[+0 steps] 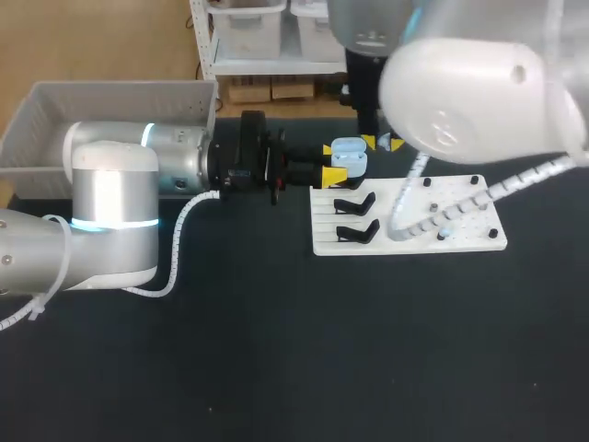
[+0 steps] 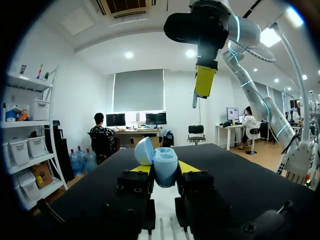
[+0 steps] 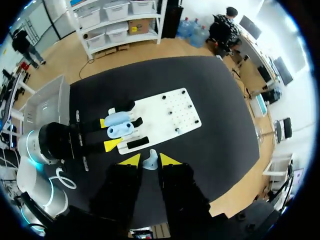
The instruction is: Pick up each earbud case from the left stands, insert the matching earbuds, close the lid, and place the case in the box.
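A light-blue plastic earbud case point(image 1: 348, 158), its lid swung open, sits raised over the left end of the white rectangular stand board point(image 1: 414, 241) on the black tabletop point(image 1: 276, 350). It is clamped from both sides by the yellow-tipped jaws of the left arm point(image 1: 175, 161), which lies level to the left of the board. High above the board, the right arm point(image 1: 479, 92) points its jaws downward, pinched on a small light-blue earbud point(image 3: 150, 161). Two black angled stands point(image 1: 354, 203) sit on the board's left half, just beside the case, and short black pegs point(image 1: 474, 180) dot its right half. The right arm's white spiral cable point(image 1: 442, 216) crosses in front of that right half in the head view. A grey plastic box point(image 1: 110, 110) stands well to the left of the board, behind the left arm.
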Robot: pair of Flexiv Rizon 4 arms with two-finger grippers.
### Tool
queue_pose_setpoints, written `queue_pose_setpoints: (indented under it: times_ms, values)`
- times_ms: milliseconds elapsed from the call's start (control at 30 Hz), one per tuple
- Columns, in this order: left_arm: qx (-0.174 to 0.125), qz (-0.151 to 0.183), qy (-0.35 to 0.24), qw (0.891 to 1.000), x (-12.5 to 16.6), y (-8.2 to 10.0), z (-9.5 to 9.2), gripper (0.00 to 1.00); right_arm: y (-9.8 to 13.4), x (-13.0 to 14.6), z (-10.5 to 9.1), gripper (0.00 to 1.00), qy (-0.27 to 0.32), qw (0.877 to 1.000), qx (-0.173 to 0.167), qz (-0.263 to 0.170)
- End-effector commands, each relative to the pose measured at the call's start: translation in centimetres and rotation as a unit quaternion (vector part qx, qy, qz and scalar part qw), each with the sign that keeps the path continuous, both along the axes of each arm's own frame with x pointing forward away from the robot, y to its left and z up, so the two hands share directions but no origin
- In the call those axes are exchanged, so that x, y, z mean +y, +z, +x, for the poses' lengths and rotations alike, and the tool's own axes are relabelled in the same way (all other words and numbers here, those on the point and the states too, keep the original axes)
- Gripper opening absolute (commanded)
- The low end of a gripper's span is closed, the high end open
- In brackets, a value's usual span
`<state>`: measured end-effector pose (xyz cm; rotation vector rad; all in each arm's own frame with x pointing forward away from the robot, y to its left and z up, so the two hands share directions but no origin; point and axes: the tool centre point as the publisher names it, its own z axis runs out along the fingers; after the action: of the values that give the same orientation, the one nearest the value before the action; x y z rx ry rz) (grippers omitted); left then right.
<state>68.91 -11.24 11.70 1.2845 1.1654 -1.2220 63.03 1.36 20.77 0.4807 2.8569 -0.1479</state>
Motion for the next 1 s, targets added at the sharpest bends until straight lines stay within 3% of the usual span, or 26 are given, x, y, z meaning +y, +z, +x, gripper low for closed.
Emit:
queue_pose_setpoints:
  times_ms: [33, 133, 667, 767, 1000]
  values:
    - [-0.001, -0.001, 0.002, 1.0, 0.0, -0.1, -0.1, 0.0, -0.1, 0.8, 0.4, 0.0, -0.026, 0.999, 0.024, -0.015]
    - [-0.001, -0.001, 0.002, 1.0, 0.0, -0.1, -0.1, 0.0, -0.3, 0.8, 0.2, 0.0, -0.037, 0.999, 0.024, 0.003]
    - [-0.001, -0.001, 0.002, 1.0, 0.0, -0.1, -0.1, 0.0, -0.3, 0.8, 0.2, 0.0, -0.037, 0.999, 0.024, 0.003]
    - [-0.001, -0.001, 0.002, 1.0, 0.0, -0.1, -0.1, 0.0, -0.3, 2.0, 0.4, 0.0, -0.039, 0.999, 0.018, 0.005]
    - [-0.001, -0.001, 0.002, 1.0, 0.0, -0.1, -0.1, 0.0, -0.1, 3.3, 1.7, 0.0, -0.113, 0.993, 0.022, 0.019]
